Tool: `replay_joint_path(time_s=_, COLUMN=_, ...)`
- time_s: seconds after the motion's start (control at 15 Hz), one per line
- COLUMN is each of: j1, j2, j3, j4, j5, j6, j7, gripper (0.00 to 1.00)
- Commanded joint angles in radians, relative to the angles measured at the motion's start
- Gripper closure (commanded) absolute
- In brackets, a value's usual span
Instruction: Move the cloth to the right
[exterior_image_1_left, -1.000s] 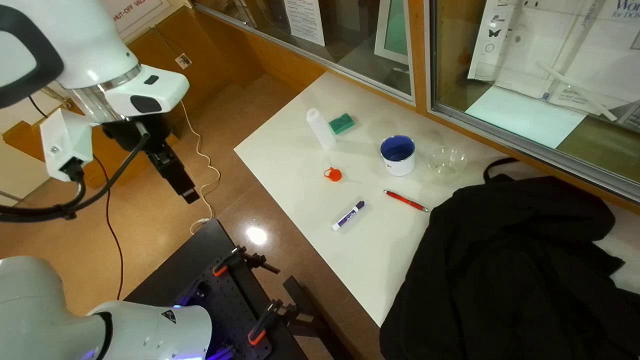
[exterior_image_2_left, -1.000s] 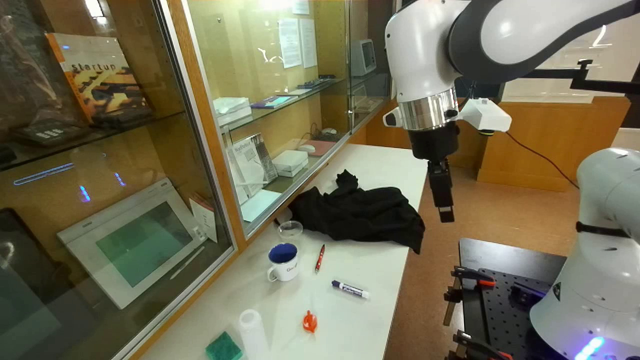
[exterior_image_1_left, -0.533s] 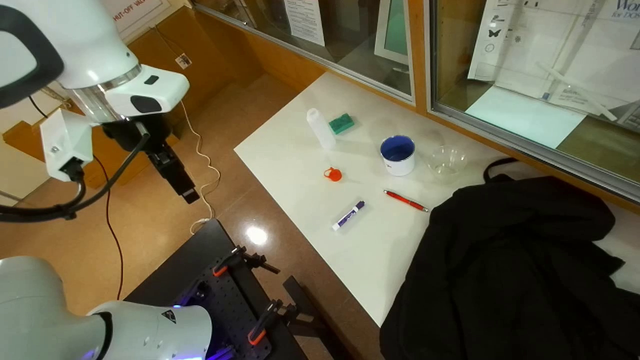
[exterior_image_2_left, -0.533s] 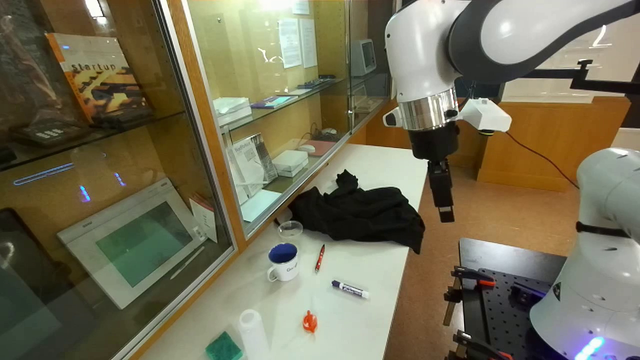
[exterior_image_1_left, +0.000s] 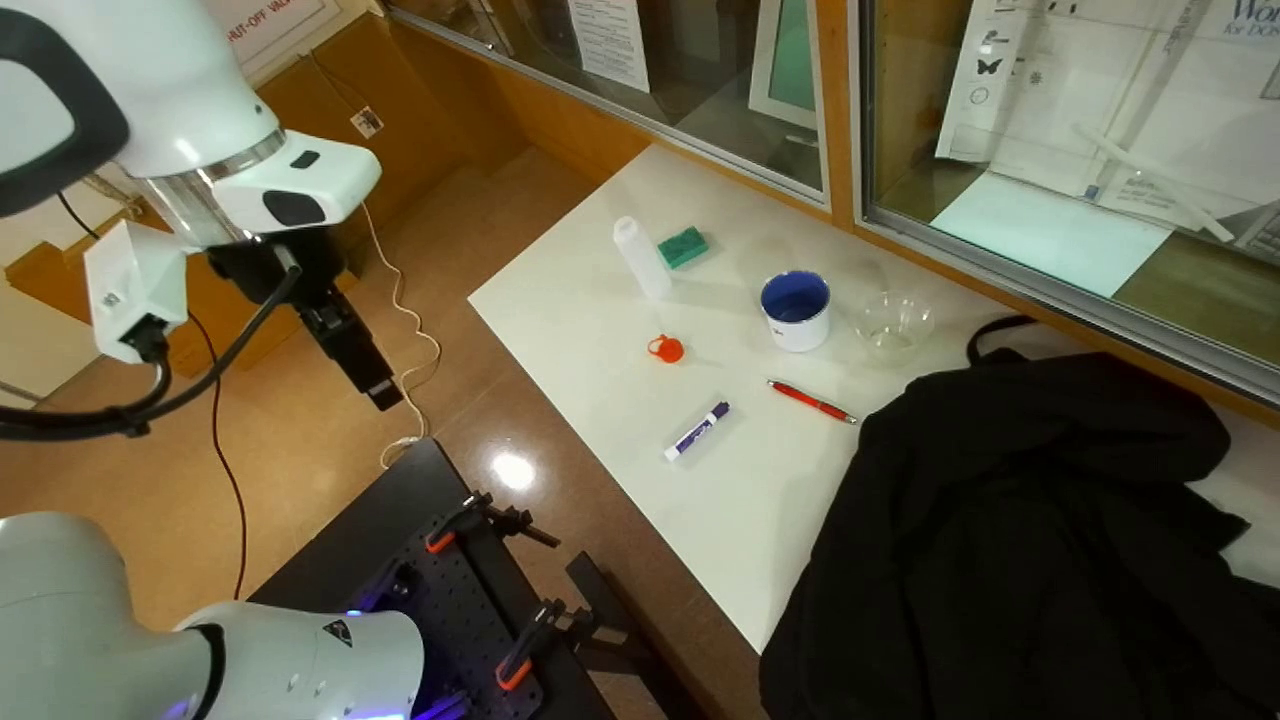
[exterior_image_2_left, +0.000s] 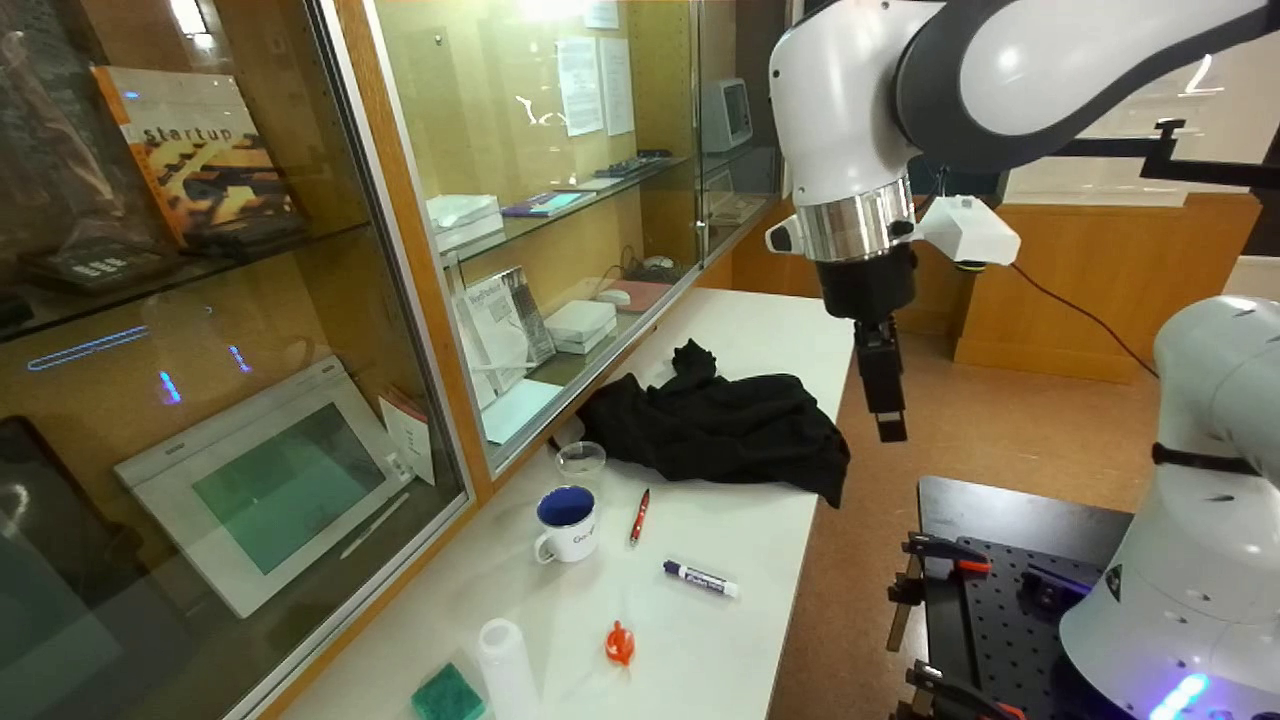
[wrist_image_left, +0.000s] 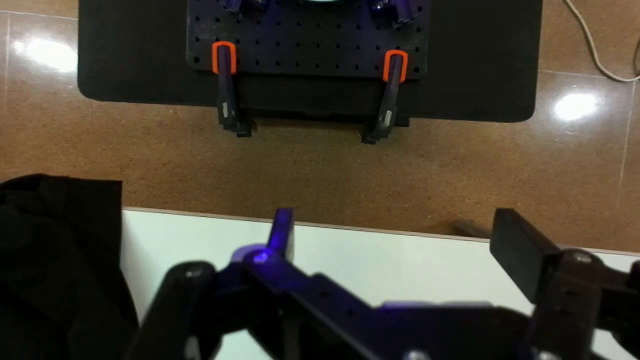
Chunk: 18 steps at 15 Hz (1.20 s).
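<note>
A large black cloth lies in a crumpled heap on the white table. It also lies on the table in an exterior view, with one edge hanging over the table's front. In the wrist view the cloth is at the lower left. My gripper is open with nothing between its fingers. It hangs in the air near the table's front edge, pointing down, apart from the cloth. In both exterior views my gripper is seen side-on.
On the table are a blue-white mug, a clear bowl, a red pen, a marker, an orange cap, a white bottle and a green sponge. A glass cabinet borders the back. A black stand carries clamps.
My arm and gripper have shifted only very slightly. The cloth and the other things on the table have not moved.
</note>
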Motion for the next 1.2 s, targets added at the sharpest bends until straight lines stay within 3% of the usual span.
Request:
replay_joint_path(time_s=0.0, j1=-0.035, j2=0.041, j3=0.001, j4=0.025, j5=-0.063, j6=0.026, j7=-0.041, gripper=0.0)
replay_joint_path(time_s=0.27, j1=-0.079, j2=0.106, j3=-0.031, j4=0.045, j5=-0.167, j6=0.107, j7=-0.075, gripper=0.0)
replay_joint_path(time_s=0.53, j1=-0.131, j2=0.199, j3=-0.08, j4=0.057, j5=-0.233, j6=0.276, j7=-0.089, gripper=0.0)
replay_joint_path(time_s=0.87, j1=-0.184, j2=0.314, j3=-0.132, j4=0.085, j5=-0.227, j6=0.446, j7=-0.083, gripper=0.0)
replay_joint_path(time_s=1.13, j1=-0.199, j2=0.318, j3=-0.134, j4=0.07, j5=-0.224, j6=0.453, j7=-0.075, gripper=0.0)
